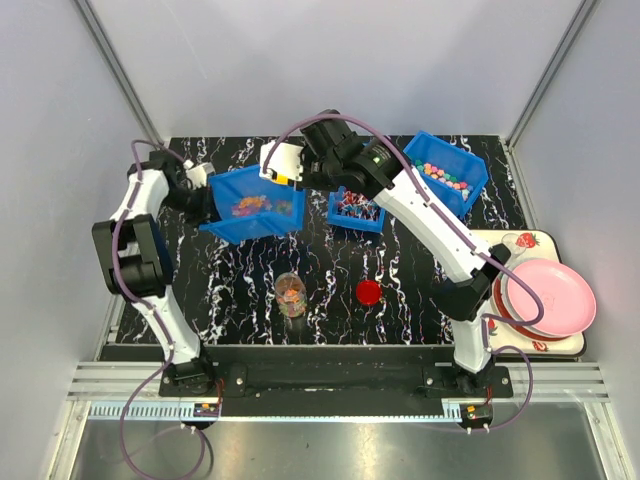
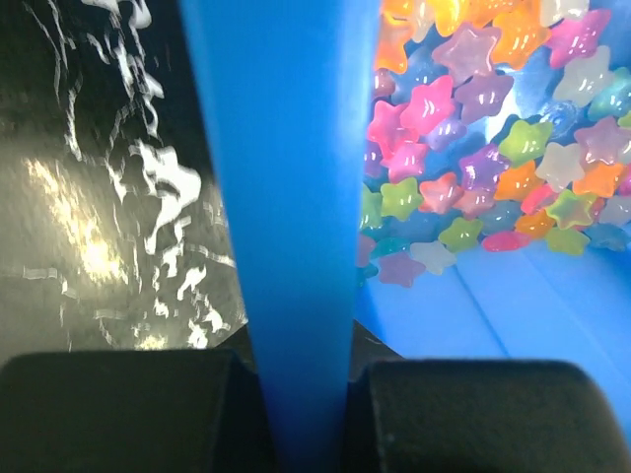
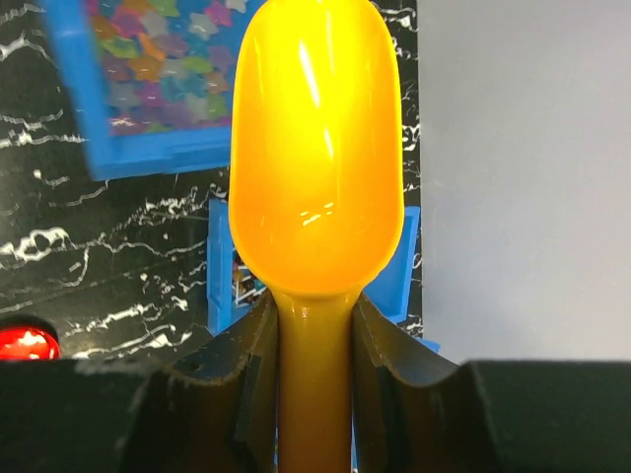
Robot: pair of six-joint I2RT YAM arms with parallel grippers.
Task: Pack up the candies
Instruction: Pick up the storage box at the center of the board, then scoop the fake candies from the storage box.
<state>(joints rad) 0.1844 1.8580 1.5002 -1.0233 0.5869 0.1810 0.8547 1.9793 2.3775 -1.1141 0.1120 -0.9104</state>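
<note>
My left gripper (image 2: 301, 394) is shut on the side wall of a blue bin (image 1: 250, 205), which is tipped up off the table. Pastel star-shaped candies (image 2: 473, 148) lie heaped inside it. My right gripper (image 3: 315, 335) is shut on the handle of a yellow scoop (image 3: 315, 148) whose bowl shows no candies. In the top view that gripper (image 1: 285, 165) hovers at the bin's back right corner. A second blue bin (image 1: 357, 210) holds red-and-white wrapped candies, and a third (image 1: 450, 175) holds small pastel balls. A clear jar (image 1: 291, 295) with some candies inside stands in front.
A flat round red lid (image 1: 368, 292) lies on the black marbled table to the right of the jar. Pink plates (image 1: 545, 300) are stacked on a tray at the right edge. Grey walls close in the back and both sides.
</note>
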